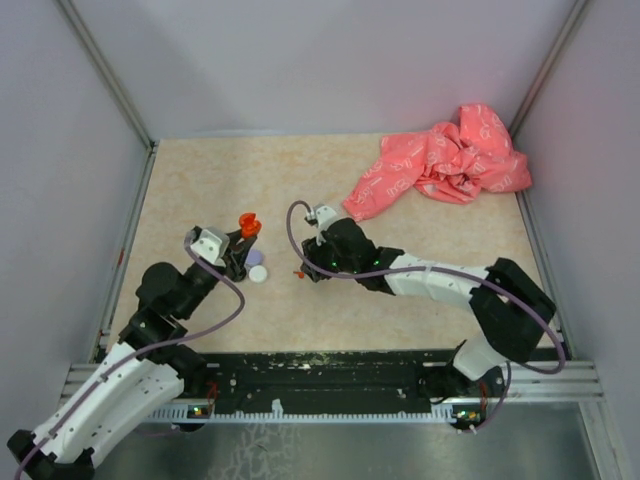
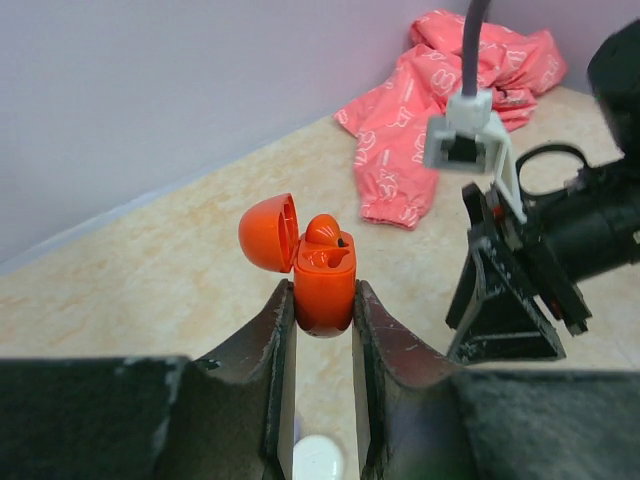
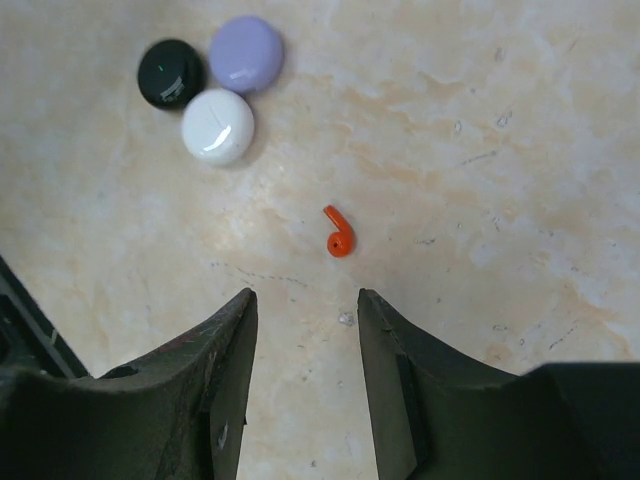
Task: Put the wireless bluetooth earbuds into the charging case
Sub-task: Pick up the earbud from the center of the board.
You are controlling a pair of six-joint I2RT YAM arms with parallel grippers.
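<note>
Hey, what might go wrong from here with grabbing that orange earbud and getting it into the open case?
1. The orange earbud lies flat on the table, far smaller than the right gripper's open fingers; it may skid away or slip when pinched.
2. The left gripper pinches the case low down, and one bud already sits inside; pushing into the free slot might tilt it.

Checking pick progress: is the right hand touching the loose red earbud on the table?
Apart. The right wrist view shows the red earbud lying on the table ahead of the open right hand, with bare tabletop plainly visible between them.
</note>
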